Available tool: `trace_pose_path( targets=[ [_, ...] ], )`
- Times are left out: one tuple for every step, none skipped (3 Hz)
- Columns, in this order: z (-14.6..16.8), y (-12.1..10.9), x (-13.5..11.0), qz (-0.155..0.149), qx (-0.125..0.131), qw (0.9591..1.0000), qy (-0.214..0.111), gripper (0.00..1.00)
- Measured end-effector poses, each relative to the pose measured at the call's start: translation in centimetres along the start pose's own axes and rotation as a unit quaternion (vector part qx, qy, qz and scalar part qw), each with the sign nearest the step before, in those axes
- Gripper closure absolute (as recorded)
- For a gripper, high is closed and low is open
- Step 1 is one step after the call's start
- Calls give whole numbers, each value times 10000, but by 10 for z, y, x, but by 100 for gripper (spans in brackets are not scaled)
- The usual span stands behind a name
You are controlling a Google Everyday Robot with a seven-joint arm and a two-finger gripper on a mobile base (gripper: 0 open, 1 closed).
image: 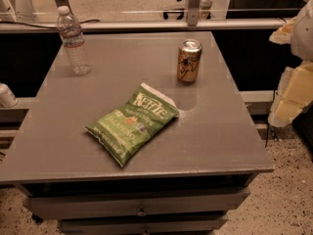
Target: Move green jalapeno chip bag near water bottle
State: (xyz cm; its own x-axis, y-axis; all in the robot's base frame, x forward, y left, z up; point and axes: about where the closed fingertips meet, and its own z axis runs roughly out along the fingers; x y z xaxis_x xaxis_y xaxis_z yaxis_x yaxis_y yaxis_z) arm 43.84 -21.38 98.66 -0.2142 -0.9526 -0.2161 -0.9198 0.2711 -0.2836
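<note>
The green jalapeno chip bag lies flat near the middle of the grey table, its white top edge pointing toward the back right. The water bottle stands upright at the table's back left corner, clear with a white cap. My gripper shows as a white and pale yellow shape at the right edge of the view, off the table's right side and well apart from the bag.
A gold-brown soda can stands upright at the back right of the table. Drawers run below the table's front edge. A metal rail runs behind the table. A white object sits at the far left.
</note>
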Motion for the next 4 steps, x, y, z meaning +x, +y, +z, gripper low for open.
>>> trace_pose_path(
  targets=[
    [0,0,-1,1,12,10000,-10,0],
    [13,-4,-17,61,-33,9993,-369,0],
    [41,-6,-50,71,-162,9960,-881,0],
    [71,-8,-85,119,-304,9897,-1391,0]
  ],
)
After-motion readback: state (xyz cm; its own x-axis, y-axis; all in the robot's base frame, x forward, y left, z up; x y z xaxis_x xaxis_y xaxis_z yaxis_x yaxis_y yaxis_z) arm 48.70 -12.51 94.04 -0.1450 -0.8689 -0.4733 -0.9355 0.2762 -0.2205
